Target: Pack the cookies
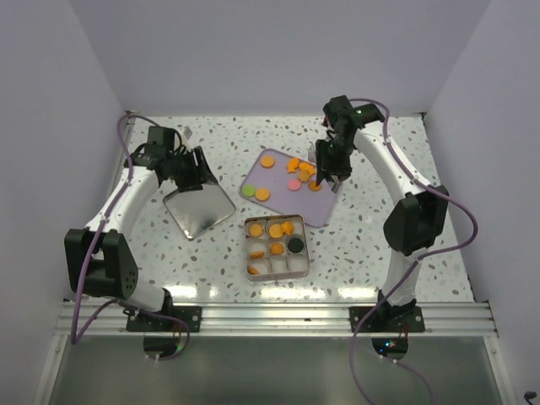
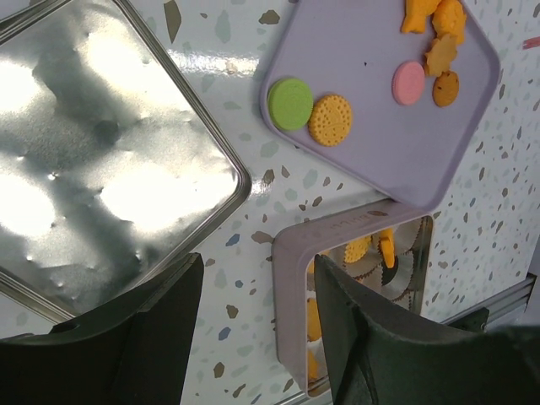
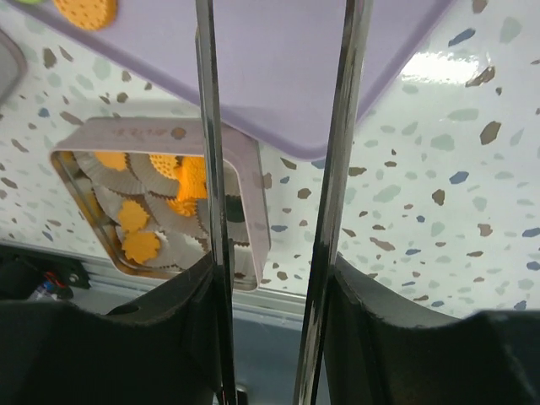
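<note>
Lilac tray (image 2: 396, 160) lies askew at the middle of the speckled surface (image 1: 228, 135), a little toward the far edge, and we find most of the loose cookies (image 1: 300, 167) on it: an orange cluster at its far right corner, a pink cookie (image 2: 408, 83) just beside that cluster, and a green cookie (image 2: 289, 103) touching a round orange one near its left corner. Just beside the tray's near side, toward the near edge of the surface, stands the divided tin (image 3: 126, 132); we see orange cookies in several of its paper-lined compartments and a black cookie (image 1: 295, 245) in the middle compartment of its right column. A square metal lid (image 1: 200, 213) lies flat to the left of the tin, toward the left edge. The right tool (image 1: 327, 181) hangs over the orange cluster; its two long metal blades stand apart, and we see nothing between them in the wrist view, though their tips run off the top of that view. The left tool (image 2: 257, 261) hovers near the lid's far edge, its dark fingers wide apart with nothing held
</note>
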`<state>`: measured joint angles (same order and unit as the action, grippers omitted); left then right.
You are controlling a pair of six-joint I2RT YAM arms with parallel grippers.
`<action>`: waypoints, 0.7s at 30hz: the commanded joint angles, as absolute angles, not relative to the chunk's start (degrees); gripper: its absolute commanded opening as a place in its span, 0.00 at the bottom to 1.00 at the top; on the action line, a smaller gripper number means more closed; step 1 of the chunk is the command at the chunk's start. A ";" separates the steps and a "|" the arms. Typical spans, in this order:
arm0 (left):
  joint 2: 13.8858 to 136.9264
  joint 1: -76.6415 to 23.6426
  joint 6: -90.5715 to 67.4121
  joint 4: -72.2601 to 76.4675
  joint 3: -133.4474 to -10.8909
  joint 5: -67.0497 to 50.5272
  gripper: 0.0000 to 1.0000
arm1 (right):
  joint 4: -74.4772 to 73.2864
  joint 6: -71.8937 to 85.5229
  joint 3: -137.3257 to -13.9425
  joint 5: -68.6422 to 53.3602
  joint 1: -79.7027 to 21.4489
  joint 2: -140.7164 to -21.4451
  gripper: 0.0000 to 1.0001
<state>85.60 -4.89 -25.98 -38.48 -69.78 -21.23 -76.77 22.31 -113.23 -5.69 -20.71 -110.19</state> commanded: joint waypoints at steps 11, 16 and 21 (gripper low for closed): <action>83.93 -4.39 -26.89 -39.55 -72.07 -20.57 0.60 | -79.72 20.13 -101.96 -16.52 -20.65 -104.69 0.39; 84.72 -4.31 -26.37 -39.81 -72.60 -19.86 0.60 | -80.95 18.02 -99.50 -20.38 -20.65 -100.38 0.39; 86.48 -4.31 -26.19 -39.99 -74.09 -19.43 0.60 | -80.07 16.96 -92.39 -26.53 -20.83 -92.22 0.41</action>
<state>85.67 -4.89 -26.17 -39.68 -70.85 -20.08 -76.60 19.09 -95.29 -20.05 -20.67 -98.80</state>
